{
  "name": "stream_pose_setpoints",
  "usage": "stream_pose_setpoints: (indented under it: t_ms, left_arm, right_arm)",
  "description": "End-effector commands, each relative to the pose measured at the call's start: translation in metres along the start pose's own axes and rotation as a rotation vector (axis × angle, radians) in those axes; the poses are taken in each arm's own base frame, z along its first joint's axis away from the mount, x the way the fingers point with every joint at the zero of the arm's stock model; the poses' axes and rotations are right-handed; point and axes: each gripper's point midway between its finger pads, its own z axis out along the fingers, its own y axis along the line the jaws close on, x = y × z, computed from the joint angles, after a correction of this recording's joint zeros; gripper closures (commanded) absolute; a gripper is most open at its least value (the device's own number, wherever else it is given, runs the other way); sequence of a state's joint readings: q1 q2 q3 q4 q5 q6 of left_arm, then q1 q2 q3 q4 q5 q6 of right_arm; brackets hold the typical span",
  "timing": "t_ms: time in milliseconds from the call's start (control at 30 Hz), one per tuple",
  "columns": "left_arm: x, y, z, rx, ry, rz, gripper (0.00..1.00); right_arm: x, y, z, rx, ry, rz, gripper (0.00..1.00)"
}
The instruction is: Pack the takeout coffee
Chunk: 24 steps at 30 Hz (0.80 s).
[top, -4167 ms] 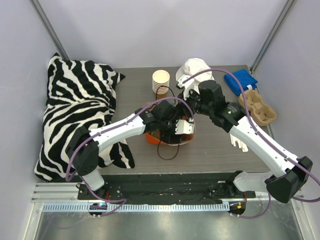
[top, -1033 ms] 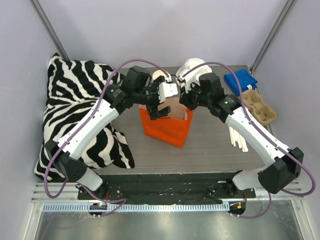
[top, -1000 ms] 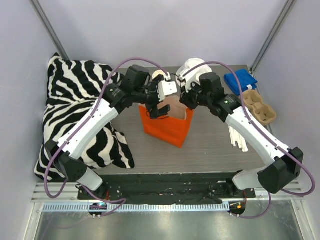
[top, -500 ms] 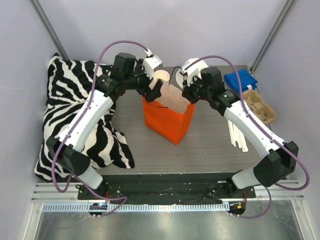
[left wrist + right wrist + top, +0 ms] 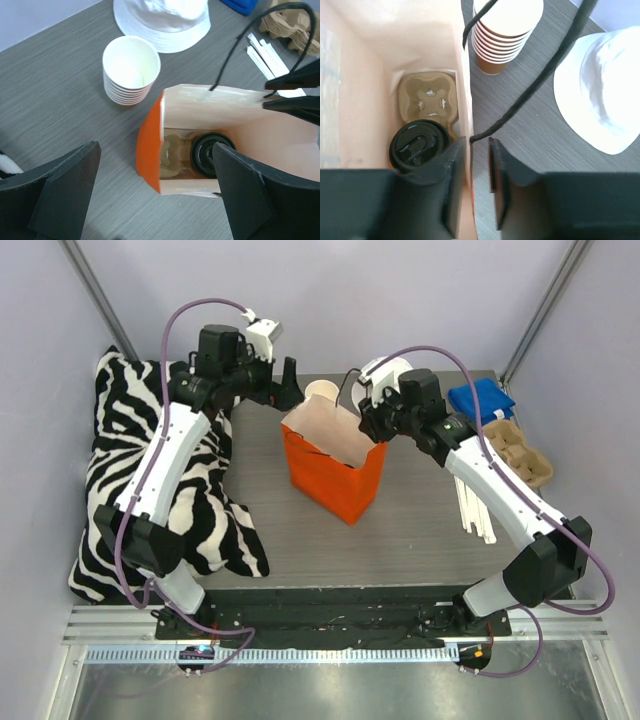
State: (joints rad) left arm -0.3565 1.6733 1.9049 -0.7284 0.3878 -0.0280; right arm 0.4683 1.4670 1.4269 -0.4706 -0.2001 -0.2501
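The takeout coffee, with its black lid (image 5: 417,145), sits at the bottom of the upright orange paper bag (image 5: 335,480), in a brown pulp carrier (image 5: 427,97). The lid also shows in the left wrist view (image 5: 205,155). My left gripper (image 5: 283,387) is open and empty, high above the bag's back left corner (image 5: 149,145). My right gripper (image 5: 368,425) is at the bag's far right rim. Its jaws straddle the bag wall (image 5: 466,75), one inside and one outside, with a narrow gap showing. The black cord handle (image 5: 520,100) ends between them.
A stack of lidless paper cups (image 5: 320,392) and a white hat (image 5: 385,375) lie behind the bag. A blue cloth (image 5: 482,400), a pulp carrier (image 5: 515,455) and white sticks (image 5: 475,515) lie at the right. A zebra pillow (image 5: 150,460) fills the left.
The bag has been raised from a low crumpled shape to standing open. My left gripper has left the bag's rim and swung up and back to the left. The right gripper stays at the rim.
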Motion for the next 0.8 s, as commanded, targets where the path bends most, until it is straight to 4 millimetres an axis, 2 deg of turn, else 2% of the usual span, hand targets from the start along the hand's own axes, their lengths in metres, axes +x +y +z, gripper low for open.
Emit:
stream_pose_setpoints:
  t_ms: [0,167,200,267,333,433,533,567,600,667,700,767]
  left_arm:
    - [-0.016,0.006,-0.005,0.013,-0.048,-0.094,0.0]
    - [-0.013,0.017,-0.005,-0.005,-0.041,-0.116,0.0]
    - [-0.013,0.019,-0.005,-0.008,-0.039,-0.122,0.0]
    - [-0.011,0.026,-0.005,-0.02,-0.036,-0.144,0.0]
    - [-0.008,0.031,-0.005,-0.023,-0.026,-0.182,0.0]
    - [-0.002,0.044,-0.007,-0.03,-0.012,-0.248,0.0]
    - [0.005,0.061,-0.01,-0.058,-0.001,-0.303,0.0]
    - [0.007,0.068,-0.013,-0.068,-0.002,-0.317,0.0]
    - [0.007,0.07,-0.016,-0.073,-0.006,-0.322,0.0]
    - [0.013,0.079,-0.019,-0.09,0.0,-0.34,0.0]
    - [0.012,0.08,-0.023,-0.095,-0.011,-0.339,0.0]
    - [0.02,0.085,-0.024,-0.107,-0.004,-0.358,0.0]
  right_arm:
    - [-0.043,-0.007,-0.013,0.029,-0.115,-0.002,0.59]
    - [-0.06,-0.007,-0.023,0.028,-0.149,0.019,0.45]
    - [-0.071,-0.008,-0.028,0.034,-0.175,0.021,0.39]
    - [-0.081,-0.009,-0.035,0.04,-0.197,0.039,0.33]
    - [-0.098,-0.015,-0.049,0.077,-0.239,0.047,0.27]
    - [-0.109,-0.032,-0.066,0.156,-0.251,0.077,0.25]
    - [-0.098,-0.058,-0.082,0.235,-0.206,0.149,0.25]
    - [-0.087,-0.066,-0.089,0.262,-0.163,0.18,0.25]
    - [-0.076,-0.085,-0.097,0.309,-0.136,0.215,0.25]
    - [-0.052,-0.1,-0.111,0.351,-0.062,0.27,0.26]
    - [-0.036,-0.12,-0.123,0.404,-0.031,0.307,0.26]
    - [-0.005,-0.129,-0.135,0.426,0.061,0.339,0.27]
